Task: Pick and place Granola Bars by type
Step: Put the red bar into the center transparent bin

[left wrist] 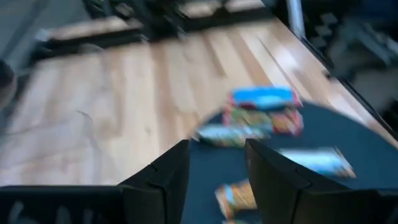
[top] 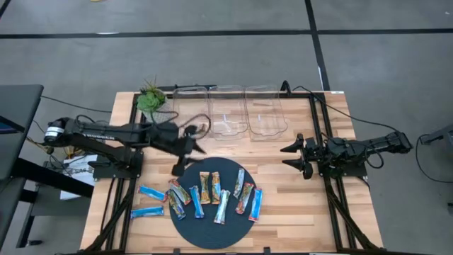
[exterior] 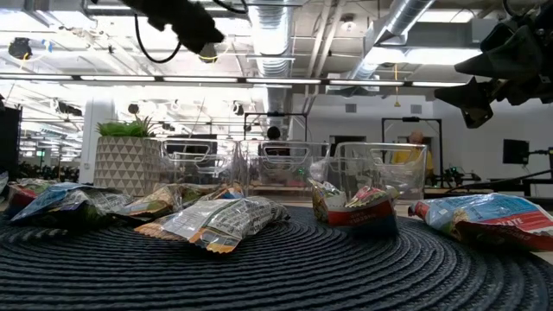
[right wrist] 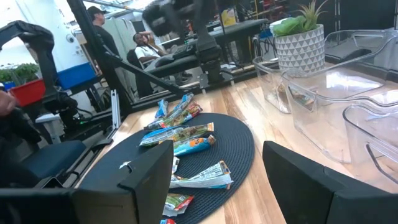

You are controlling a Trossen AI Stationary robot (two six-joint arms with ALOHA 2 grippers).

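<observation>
Several granola bars (top: pixel 212 193) lie flat on a round dark mat (top: pixel 212 234): bright blue, silvery light blue and multicoloured wrappers. Two blue bars (top: pixel 150 193) rest on the wood left of the mat. My left gripper (top: pixel 188 160) hangs open above the mat's far edge and holds nothing; in the left wrist view (left wrist: pixel 217 168) bars (left wrist: pixel 264 112) lie beyond its fingers. My right gripper (top: pixel 286 156) waits open and raised right of the mat, and its fingers (right wrist: pixel 217 180) point toward the bars (right wrist: pixel 180 134).
Three clear plastic bins (top: pixel 228 111) stand in a row along the table's far edge. The left one (right wrist: pixel 311 93) seems to hold a small brownish thing. A potted plant (top: pixel 150 99) stands at the far left corner. Bare wood lies between the mat and the bins.
</observation>
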